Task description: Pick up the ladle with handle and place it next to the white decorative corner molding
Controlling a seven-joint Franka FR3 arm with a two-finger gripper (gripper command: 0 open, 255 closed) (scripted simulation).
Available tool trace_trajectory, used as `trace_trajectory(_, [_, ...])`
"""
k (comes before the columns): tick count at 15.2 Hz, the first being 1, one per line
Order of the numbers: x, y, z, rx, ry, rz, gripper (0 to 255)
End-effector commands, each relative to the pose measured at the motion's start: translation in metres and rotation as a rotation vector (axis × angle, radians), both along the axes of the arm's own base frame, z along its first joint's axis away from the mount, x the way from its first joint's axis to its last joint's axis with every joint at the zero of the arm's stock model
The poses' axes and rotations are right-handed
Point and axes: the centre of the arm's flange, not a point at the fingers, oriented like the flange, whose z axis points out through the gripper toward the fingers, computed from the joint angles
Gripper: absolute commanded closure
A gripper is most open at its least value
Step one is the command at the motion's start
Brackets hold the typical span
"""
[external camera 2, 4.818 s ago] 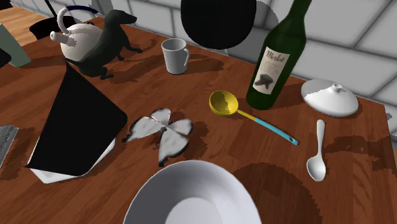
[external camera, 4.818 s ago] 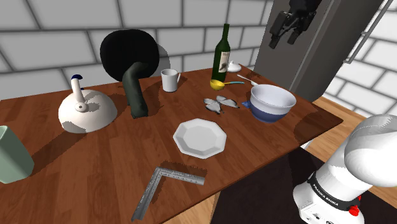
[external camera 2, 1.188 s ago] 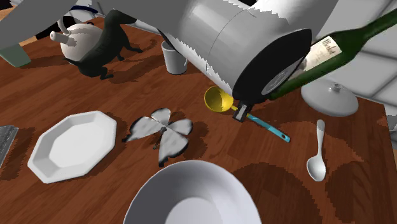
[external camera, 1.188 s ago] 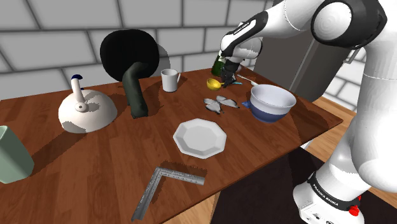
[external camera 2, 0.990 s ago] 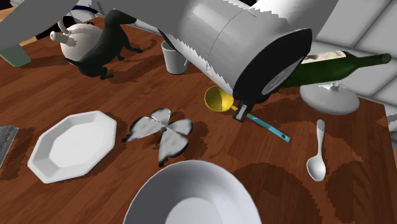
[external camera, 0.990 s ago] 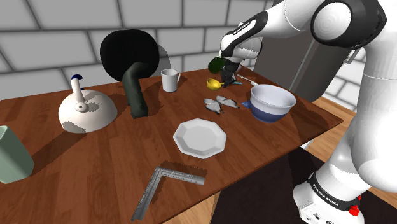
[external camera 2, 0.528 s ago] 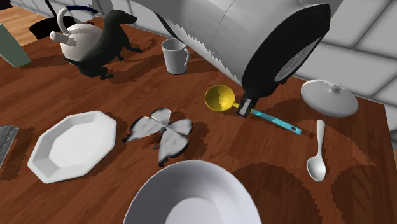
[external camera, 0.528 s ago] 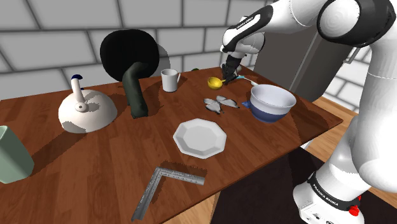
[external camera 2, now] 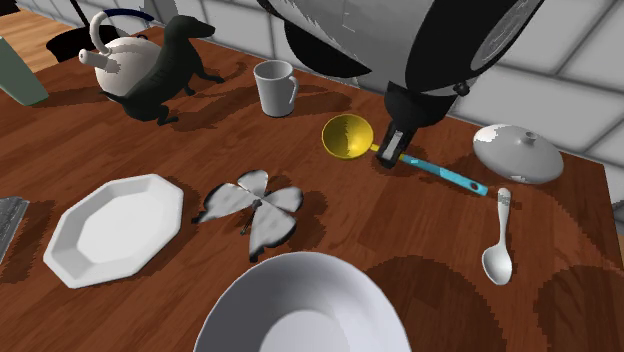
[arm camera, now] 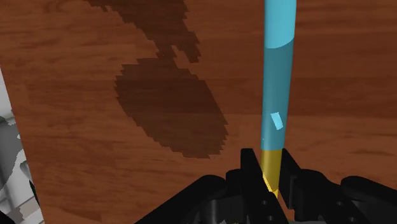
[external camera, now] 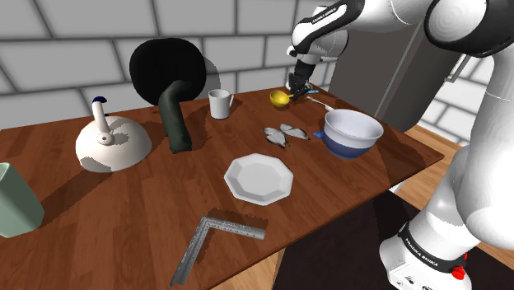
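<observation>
Your gripper [external camera 2: 392, 155] is clamped on the ladle [external camera 2: 348, 136] where its yellow neck meets the blue handle, holding it just above the table [external camera: 140, 198] on the side toward the wall; in the wrist view its shadow lies apart on the wood. Around it you have a white mug [external camera 2: 275, 88], a white lid [external camera 2: 518, 152] and a white spoon [external camera 2: 498, 240] near the handle's tip. A butterfly ornament [external camera 2: 250, 205], an octagonal plate [external camera: 259, 178] and a big bowl [external camera: 352, 128], its inside bare white, sit between it and the grey corner molding [external camera: 216, 235], well apart.
</observation>
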Motion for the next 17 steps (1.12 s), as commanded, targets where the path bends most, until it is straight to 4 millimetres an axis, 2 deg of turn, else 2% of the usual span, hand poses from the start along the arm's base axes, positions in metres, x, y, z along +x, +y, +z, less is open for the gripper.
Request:
trace_trajectory(1, [0.0, 0.0, 0.01, 0.0, 0.0, 0.0, 255])
trace_trajectory(10, [0.0, 0.0, 0.056, 0.0, 0.0, 0.0, 255])
trace_trajectory(17, [-0.029, 0.087, 0.056, 0.0, 0.0, 0.0, 255])
